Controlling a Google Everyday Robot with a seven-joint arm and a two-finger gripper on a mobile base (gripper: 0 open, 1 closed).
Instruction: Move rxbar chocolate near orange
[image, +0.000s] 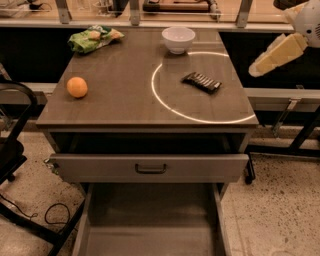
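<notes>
The orange (76, 87) sat by the table's (125, 107) left edge. The rxbar chocolate (201, 82) lay flat toward the right edge, well apart from it. It looked light, thin and slick-wrapped, best pinched across its short width. The gripper (261, 64) hung beyond the right edge with nothing seen in it. How far open it was I could not tell, and its arm was cut off.

This was a lab-like workspace: speckled floor (280, 210), loose cable (56, 212), a drawer unit's tabletop (125, 102). The gripper (256, 69) hung beyond its far right edge.
</notes>
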